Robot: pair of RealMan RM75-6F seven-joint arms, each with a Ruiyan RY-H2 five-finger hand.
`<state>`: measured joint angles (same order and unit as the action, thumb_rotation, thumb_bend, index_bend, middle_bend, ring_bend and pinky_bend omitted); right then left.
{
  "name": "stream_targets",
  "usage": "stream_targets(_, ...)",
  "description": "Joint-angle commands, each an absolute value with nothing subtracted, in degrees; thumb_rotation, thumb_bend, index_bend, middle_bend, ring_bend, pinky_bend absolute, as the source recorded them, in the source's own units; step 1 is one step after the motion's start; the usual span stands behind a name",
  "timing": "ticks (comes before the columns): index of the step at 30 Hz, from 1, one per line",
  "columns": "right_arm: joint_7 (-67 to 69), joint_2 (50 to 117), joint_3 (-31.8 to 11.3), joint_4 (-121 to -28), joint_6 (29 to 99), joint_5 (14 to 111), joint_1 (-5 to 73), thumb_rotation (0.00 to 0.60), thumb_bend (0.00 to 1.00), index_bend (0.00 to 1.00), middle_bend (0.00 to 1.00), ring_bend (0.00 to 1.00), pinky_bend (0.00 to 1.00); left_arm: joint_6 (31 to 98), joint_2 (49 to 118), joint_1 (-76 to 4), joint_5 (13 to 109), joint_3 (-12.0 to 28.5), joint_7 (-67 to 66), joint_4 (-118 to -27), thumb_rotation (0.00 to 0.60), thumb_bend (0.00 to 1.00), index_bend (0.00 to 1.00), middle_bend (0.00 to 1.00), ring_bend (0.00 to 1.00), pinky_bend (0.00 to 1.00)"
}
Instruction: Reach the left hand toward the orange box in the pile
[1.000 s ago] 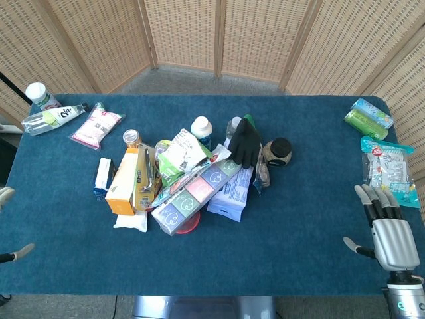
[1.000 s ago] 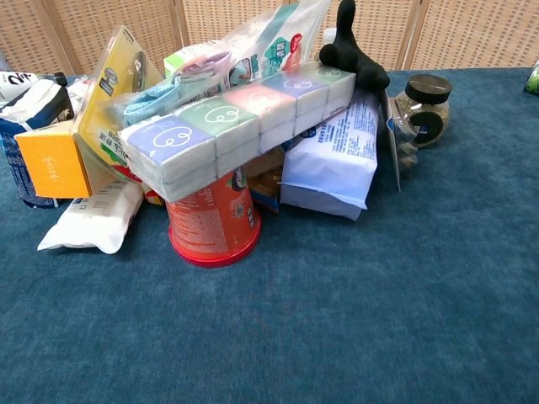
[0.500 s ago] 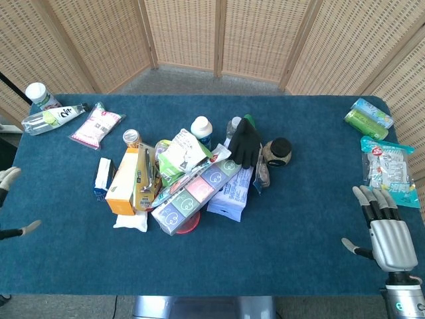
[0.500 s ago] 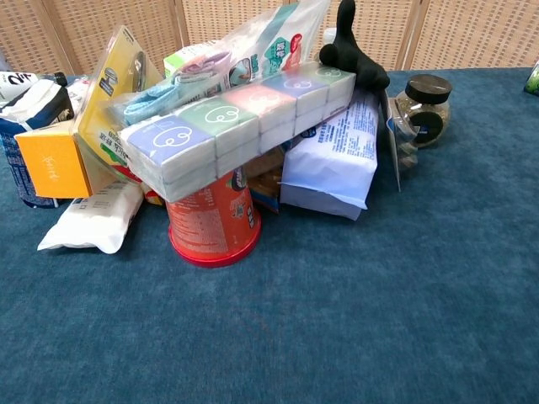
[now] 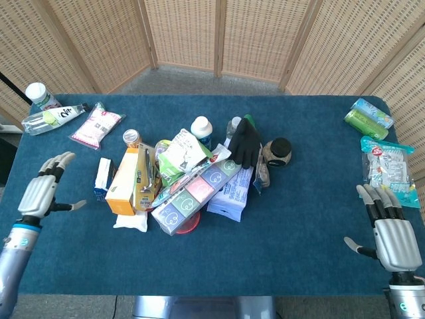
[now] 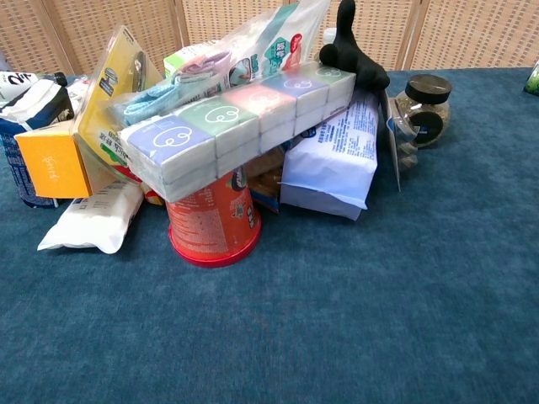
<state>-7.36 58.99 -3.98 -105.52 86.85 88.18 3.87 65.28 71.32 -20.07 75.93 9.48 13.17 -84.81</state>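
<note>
The orange box (image 5: 123,181) lies on the left side of the pile, long side running front to back; the chest view shows its orange end (image 6: 52,167) at far left. My left hand (image 5: 41,193) hovers over the table's left part, fingers spread and empty, about a hand's length left of the box, with a small blue-and-white box (image 5: 102,176) between them. My right hand (image 5: 390,229) stays open near the front right corner. Neither hand shows in the chest view.
The pile holds a long tissue multipack (image 5: 192,196), a red cup (image 6: 210,225), a black glove (image 5: 245,141), a white pouch (image 6: 91,221) and a blue-white bag (image 6: 333,160). A jar (image 5: 277,152) stands right of it. Bottles (image 5: 52,118) lie back left, snack packs (image 5: 382,159) at right.
My left hand has come in from the table's left edge, moving right and forward toward the pile. The right hand has barely shifted. The pile is unchanged.
</note>
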Motion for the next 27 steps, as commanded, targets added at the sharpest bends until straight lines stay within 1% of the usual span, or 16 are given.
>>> stream_targets(1,-7.13,58.83,-4.05,-105.58,86.79,88.05,3.89,0.6,0.0,0.0,0.0,0.0,0.0,63.38,73.42,-21.78,74.11,10.17,11.56,-83.49,0.6,0.0,0.0,0.0,0.0,0.0)
stream_targets(12,-6.17,58.27,-4.3,-105.85,87.11,87.94,3.8,0.6,0.0,0.0,0.0,0.0,0.0,60.12,78.75,-25.8,71.99,11.33,9.22,-79.49,0.6,0.0,0.0,0.0,0.0,0.0)
stream_targets(13,-6.06,58.2,-4.26,-105.9,87.21,88.02,3.73,0.6,0.0,0.0,0.0,0.0,0.0,59.9,79.37,-26.21,71.57,11.44,8.37,-79.16,0.6,0.0,0.02,0.0,0.0,0.03)
stream_targets(14,-5.99,58.14,-4.29,-105.92,87.26,88.02,3.72,0.6,0.0,0.0,0.0,0.0,0.0,59.94,79.99,-26.46,71.17,11.59,7.62,-78.83,0.6,0.0,0.09,0.06,0.04,0.13)
stream_targets(15,-5.91,58.09,-4.28,-105.94,87.34,88.03,3.66,0.6,0.0,0.0,0.0,0.0,0.0,60.07,80.67,-26.68,70.77,11.68,6.69,-78.43,0.6,0.0,0.16,0.14,0.11,0.24)
stream_targets(16,-5.76,58.03,-4.29,-105.96,87.46,88.06,3.61,0.6,0.0,0.0,0.0,0.0,0.0,60.54,81.63,-26.87,70.34,11.76,5.28,-77.82,0.6,0.0,0.35,0.37,0.32,0.5)
stream_targets(17,-5.62,57.99,-4.31,-105.97,87.51,88.05,3.58,0.6,0.0,0.0,0.0,0.0,0.0,60.85,82.27,-26.93,69.94,11.77,4.31,-77.54,0.6,0.0,0.45,0.52,0.47,0.64)
stream_targets(18,-5.5,57.94,-4.36,-105.96,87.56,88.0,3.56,0.6,0.0,0.0,0.0,0.0,0.0,61.18,82.74,-26.92,69.6,11.8,3.57,-77.45,0.6,0.0,0.6,0.73,0.68,0.81)
stream_targets(19,-5.39,57.89,-4.41,-105.93,87.59,87.93,3.54,0.6,0.0,0.0,0.0,0.0,0.0,61.72,83.07,-26.81,69.21,11.92,2.95,-77.58,0.6,0.01,0.7,0.85,0.8,0.89)
stream_targets(21,-5.17,57.82,-4.45,-105.94,87.64,87.89,3.52,0.6,0.0,0.0,0.0,0.0,0.0,62.94,83.04,-26.46,69.14,12.03,2.16,-77.99,0.6,0.05,0.81,0.97,0.9,0.94)
stream_targets(22,-5.03,57.77,-4.47,-105.95,87.67,87.87,3.5,0.6,0.0,0.0,0.0,0.0,0.0,63.76,82.67,-26.16,69.18,12.07,1.62,-78.45,0.6,0.06,0.84,0.99,0.93,0.95)
stream_targets(27,-5.13,57.7,-4.37,-106.05,87.71,88.0,3.43,0.6,0.0,0.0,0.0,0.0,0.0,67.24,78.67,-24.43,69.56,13.08,2.04,-83.19,0.6,0.07,0.86,1.0,0.94,0.95)
